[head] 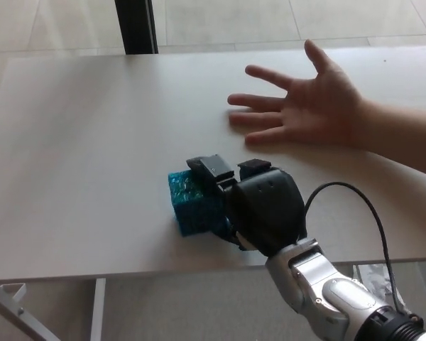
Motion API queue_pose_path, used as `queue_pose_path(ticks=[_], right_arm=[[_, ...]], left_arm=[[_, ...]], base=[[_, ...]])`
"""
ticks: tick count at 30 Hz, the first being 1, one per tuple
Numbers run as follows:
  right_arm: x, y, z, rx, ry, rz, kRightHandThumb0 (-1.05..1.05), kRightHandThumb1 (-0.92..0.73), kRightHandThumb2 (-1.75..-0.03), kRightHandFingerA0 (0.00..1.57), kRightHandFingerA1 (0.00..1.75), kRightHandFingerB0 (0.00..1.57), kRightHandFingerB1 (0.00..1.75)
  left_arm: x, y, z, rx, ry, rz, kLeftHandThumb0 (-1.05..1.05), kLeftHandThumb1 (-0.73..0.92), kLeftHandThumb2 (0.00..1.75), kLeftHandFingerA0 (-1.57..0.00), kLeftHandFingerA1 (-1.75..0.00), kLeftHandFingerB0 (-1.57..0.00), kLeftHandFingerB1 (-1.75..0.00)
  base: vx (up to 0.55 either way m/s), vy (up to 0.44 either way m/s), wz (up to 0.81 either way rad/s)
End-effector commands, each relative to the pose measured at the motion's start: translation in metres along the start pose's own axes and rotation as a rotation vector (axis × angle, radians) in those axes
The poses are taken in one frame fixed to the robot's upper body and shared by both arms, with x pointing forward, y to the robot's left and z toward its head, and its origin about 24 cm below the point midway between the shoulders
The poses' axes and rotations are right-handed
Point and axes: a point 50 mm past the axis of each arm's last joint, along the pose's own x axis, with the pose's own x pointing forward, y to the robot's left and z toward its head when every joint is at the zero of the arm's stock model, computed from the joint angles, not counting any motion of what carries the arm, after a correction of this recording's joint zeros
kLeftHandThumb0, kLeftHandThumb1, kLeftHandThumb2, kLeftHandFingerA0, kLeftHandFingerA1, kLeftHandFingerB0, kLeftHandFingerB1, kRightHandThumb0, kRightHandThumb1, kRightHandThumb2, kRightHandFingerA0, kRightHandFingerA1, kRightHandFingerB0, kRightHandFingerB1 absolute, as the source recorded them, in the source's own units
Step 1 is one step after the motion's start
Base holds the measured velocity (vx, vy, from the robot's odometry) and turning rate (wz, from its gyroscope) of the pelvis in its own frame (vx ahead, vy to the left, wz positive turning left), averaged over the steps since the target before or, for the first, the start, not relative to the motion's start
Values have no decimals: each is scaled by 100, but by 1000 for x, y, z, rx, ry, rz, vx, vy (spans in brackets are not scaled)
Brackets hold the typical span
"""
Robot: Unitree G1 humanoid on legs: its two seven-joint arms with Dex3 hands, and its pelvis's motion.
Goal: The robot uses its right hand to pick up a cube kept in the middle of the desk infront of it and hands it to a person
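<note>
We see the right robot hand [259,209] low and a little right of the frame's centre, its black shell covering the right side of the cube [194,203], which sits on the bench [78,142] just below the middle of the picture. The cube is teal-blue with a glittery, gridded surface; its top and front faces show, and its base looks to rest flat on the white bench top. One thick black finger lies over the cube's upper right edge, touching it, so we read the robot hand as closed around the cube, though the thumb is hidden behind the palm and we cannot tell where it presses. From the robot hand a silver forearm [330,295] runs to the lower right corner, and a thin black cable [369,213] arcs above it. In the upper right of the frame a person's hand [309,106] lies open, palm up, fingers spread and pointing toward the left, with its bare forearm leaving at the right edge; it is well apart from the cube. A dark upright post [136,25] stands beyond the bench's far edge at upper left centre, against a pale tiled floor [50,25].
</note>
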Motion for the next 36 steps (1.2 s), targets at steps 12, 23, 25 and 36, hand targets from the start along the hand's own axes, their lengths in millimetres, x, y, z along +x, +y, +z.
queue_pose_path(ticks=[12, 23, 25, 36], right_arm=[[56, -103, -36, 97, 53, -360, -24, -54, -76, 86, 145, 91, 87], [76, -166, -110, -250, 103, -293, -36, -50, -59, 83, 161, 96, 71], [76, -171, -118, -315, 103, -248, -40, -51, -55, 84, 159, 96, 65], [65, -151, -142, -609, 64, 6, -42, -50, -59, 81, 156, 96, 75]], left_arm=[[-2, 11, -2, 24, -8, 36, -105, 61, 103, -57, -142, -29, -133], [-4, 15, -5, 9, -1, 38, -105, 62, 98, -65, -147, -27, -128], [-4, 14, -5, 6, -6, 37, -105, 63, 97, -60, -145, -29, -130], [-3, 11, -3, 11, -11, 30, -105, 60, 101, -55, -145, -32, -138]], base=[[0, 0, 0], [0, 0, 0], [0, 0, 0], [0, 0, 0]])
